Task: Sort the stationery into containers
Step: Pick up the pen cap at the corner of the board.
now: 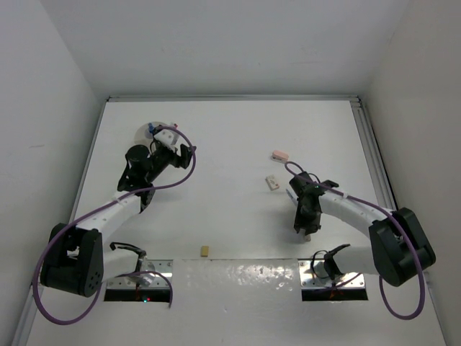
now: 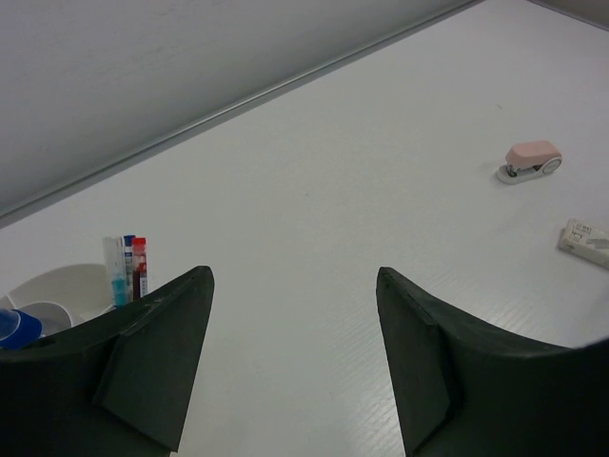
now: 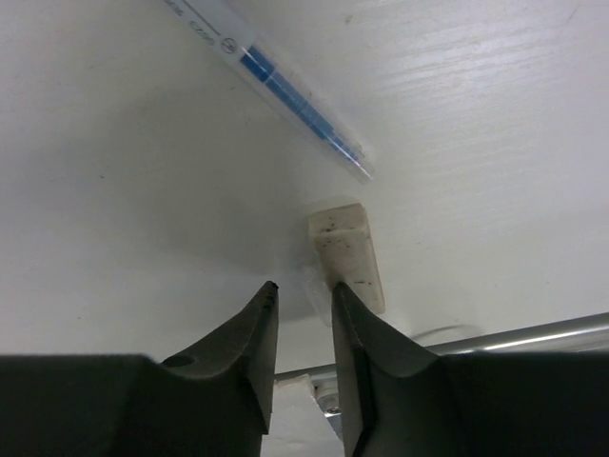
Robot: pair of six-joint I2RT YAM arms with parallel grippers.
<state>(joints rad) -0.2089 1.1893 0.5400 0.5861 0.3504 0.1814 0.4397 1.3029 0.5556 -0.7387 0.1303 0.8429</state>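
A low white bowl (image 1: 144, 132) stands at the far left, with pens (image 2: 133, 267) upright in it and a blue-capped bottle (image 2: 13, 328) beside them. My left gripper (image 1: 186, 155) hovers just right of the bowl (image 2: 57, 282) and is open (image 2: 295, 276) with nothing between its fingers. My right gripper (image 1: 306, 229) points down near the front edge. Its jaws (image 3: 304, 286) stand a narrow gap apart, with the near end of a small white block at their tips, partly between them. The right fingertip (image 3: 344, 297) touches the near end of that block (image 3: 347, 249). A blue pen (image 3: 295, 100) lies just beyond it.
A pink stapler-like item (image 1: 280, 155) and a small white block (image 1: 272, 182) lie mid-table, also in the left wrist view: the pink item (image 2: 531, 160) and the block (image 2: 587, 240). A tan block (image 1: 205, 251) sits by the front edge. A metal rail (image 3: 533, 335) runs near the right gripper.
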